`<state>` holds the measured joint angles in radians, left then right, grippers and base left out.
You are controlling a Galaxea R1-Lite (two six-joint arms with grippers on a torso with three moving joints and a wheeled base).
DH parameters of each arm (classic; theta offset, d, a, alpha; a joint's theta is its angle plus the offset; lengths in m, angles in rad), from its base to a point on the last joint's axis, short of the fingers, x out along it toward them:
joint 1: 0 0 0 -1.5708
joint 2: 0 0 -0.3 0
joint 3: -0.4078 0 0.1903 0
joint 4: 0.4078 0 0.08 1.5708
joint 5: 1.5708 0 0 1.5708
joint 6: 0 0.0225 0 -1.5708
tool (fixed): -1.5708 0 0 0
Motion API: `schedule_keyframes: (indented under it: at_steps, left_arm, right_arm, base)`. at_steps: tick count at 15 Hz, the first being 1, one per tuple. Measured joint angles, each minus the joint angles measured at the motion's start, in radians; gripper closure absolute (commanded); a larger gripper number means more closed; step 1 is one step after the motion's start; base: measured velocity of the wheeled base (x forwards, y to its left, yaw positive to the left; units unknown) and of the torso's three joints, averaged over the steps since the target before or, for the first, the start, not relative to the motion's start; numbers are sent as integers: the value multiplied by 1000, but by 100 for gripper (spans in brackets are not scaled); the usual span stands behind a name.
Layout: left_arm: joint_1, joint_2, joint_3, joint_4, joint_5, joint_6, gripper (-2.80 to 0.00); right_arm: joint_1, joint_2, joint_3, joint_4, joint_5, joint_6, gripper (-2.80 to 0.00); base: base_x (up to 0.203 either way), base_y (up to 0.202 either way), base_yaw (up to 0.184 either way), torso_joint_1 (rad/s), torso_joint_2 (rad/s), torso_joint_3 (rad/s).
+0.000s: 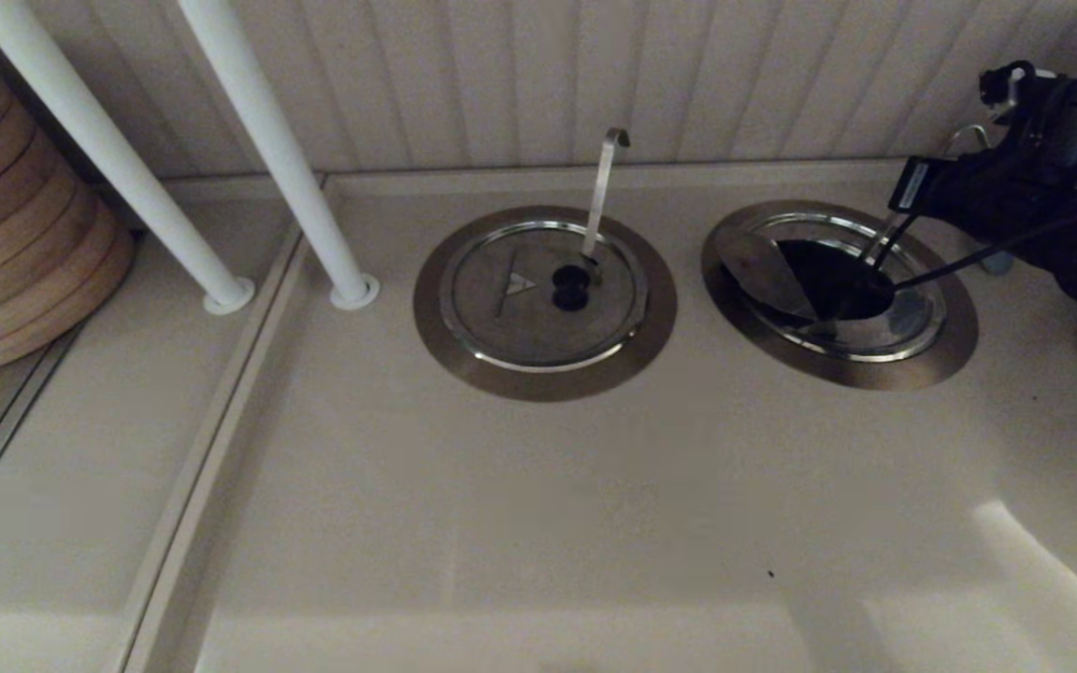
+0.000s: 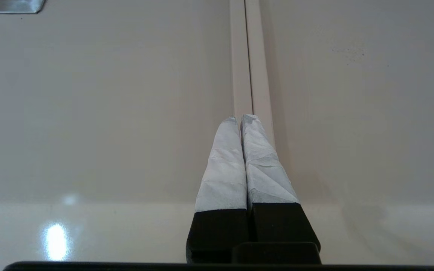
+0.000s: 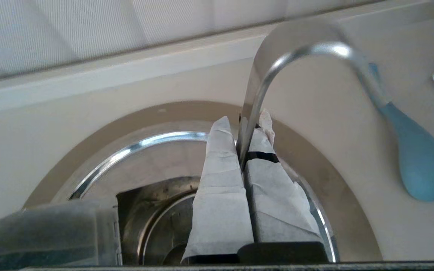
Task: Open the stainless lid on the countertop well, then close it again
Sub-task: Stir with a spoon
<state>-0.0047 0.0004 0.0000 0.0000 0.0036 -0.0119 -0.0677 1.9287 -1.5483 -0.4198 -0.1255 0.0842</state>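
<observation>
The well (image 1: 954, 341) sits at the right of the table (image 1: 538, 523) and is open: its dark hollow shows inside the shiny rim. The lid (image 1: 768, 271) is tilted over the well's left side, with its lower edge dipping into the hole. The right claw (image 3: 245, 120) hangs over the far right rim of the well. Its wrapped fingers (image 3: 220, 180) are pressed together on a thin steel handle (image 3: 252, 94) that rises between them. The handle arches over into a bare hook, and a separate blue bulb (image 3: 422, 169) lies on the table beyond the collar. Whether the claw touches the lid itself I cannot tell. To the left, the twin lid (image 1: 510, 304) lies flat and closed in its own ring, and a hooked handle (image 1: 604, 192) stands up from it. The left claw (image 2: 240, 118) is away from the wells, with its fingers closed on nothing, and hangs over a seam (image 2: 245, 56) in the bare table.
</observation>
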Motion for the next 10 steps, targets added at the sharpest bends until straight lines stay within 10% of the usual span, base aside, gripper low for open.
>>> schedule_keyframes:
  at_steps: [10]
  left_arm:
    - [0,0,0,0,0,1,0]
  right_arm:
    - [3,0,-28,-60,-48,64,0]
  base:
    - [0,0,0,0,0,0]
